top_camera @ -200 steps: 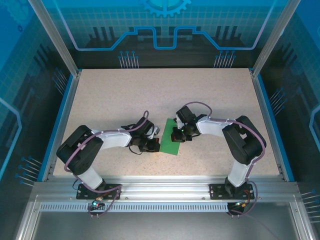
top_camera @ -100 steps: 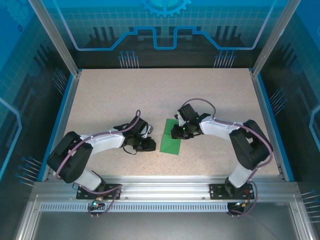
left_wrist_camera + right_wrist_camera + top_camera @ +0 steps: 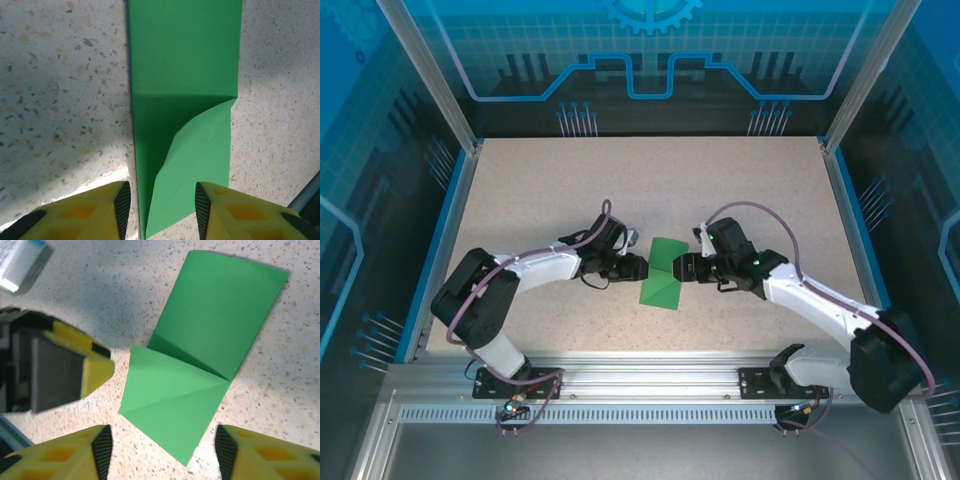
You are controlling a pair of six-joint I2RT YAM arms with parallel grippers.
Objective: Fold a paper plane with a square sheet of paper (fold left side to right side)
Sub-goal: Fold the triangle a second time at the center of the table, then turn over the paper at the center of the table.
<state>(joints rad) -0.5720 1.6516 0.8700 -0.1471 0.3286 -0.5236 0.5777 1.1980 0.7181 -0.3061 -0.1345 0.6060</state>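
The bright green sheet of paper (image 3: 662, 276) lies mid-table, folded into a narrow rectangle with one end folded over as a loose triangular flap (image 3: 170, 400). In the left wrist view the sheet (image 3: 185, 60) runs straight away from me, and its flap (image 3: 200, 160) lifts slightly between my fingers. My left gripper (image 3: 642, 268) is open at the sheet's left edge (image 3: 162, 210). My right gripper (image 3: 681, 268) is open at the right edge, its fingers straddling the flap's corner (image 3: 162, 452) without touching. A left fingertip (image 3: 95, 372) shows across the sheet (image 3: 215, 325).
The speckled beige table (image 3: 540, 200) has blue side rails (image 3: 438, 245) and an aluminium rail (image 3: 650, 365) along the near edge. Both arms reach inward from the bottom corners. Open table lies behind the sheet.
The right gripper has drawn back off the sheet to its right edge, with its arm swung outward. The left gripper has risen a little at the left edge. The flap now shows.
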